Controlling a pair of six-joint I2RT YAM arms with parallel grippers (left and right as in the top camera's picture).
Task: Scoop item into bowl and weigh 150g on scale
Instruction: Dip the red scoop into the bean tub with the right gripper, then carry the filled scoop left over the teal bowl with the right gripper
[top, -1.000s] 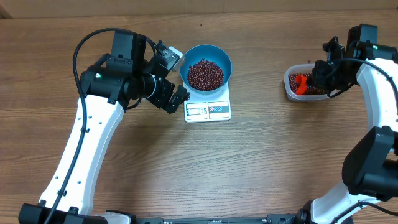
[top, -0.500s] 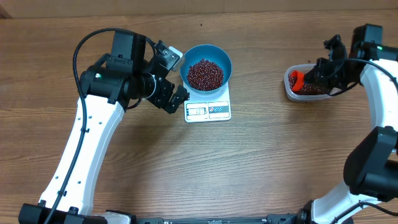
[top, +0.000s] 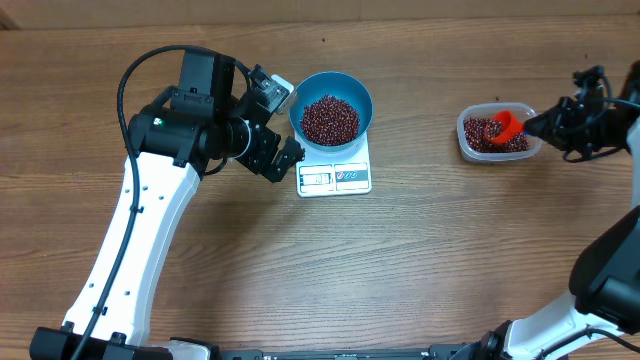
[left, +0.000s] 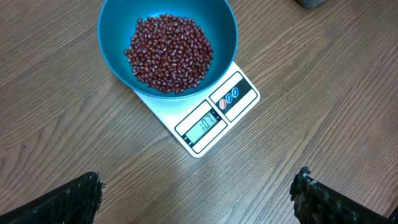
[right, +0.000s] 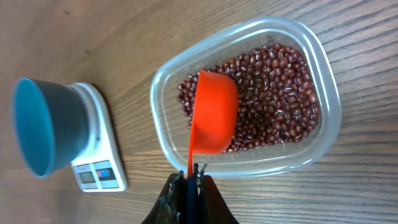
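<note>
- My left end effector (top: 283, 160) hangs over the tabletop (top: 400, 260) just to the left of the scale (top: 335, 177). Its jaws are spread wide and there is nothing between them.
- From the left wrist view I see both dark fingertips at the bottom corners, far apart, with bare wood between them.
- The blue bowl (left: 112, 50) sits on the back part of the scale. It covers most of the platform and leaves the front edge free.
- A loose maroon heap of beans (left: 169, 53) lies in the bowl, filling the bottom and reaching well short of the rim.
- The scale's display (left: 202, 124) is lit. I cannot read the digits with confidence.
- My right end effector (right: 188, 186) is clamped tight on the thin handle of an orange scoop (right: 214, 118).
- The scoop's cup reaches over the near wall of the clear tub (right: 323, 81) and sits above the beans inside it. I cannot tell whether it touches them or carries any.
- The tub stands on the tabletop well apart from the scale, off to the right in the overhead view, with a layer of beans covering its floor.
</note>
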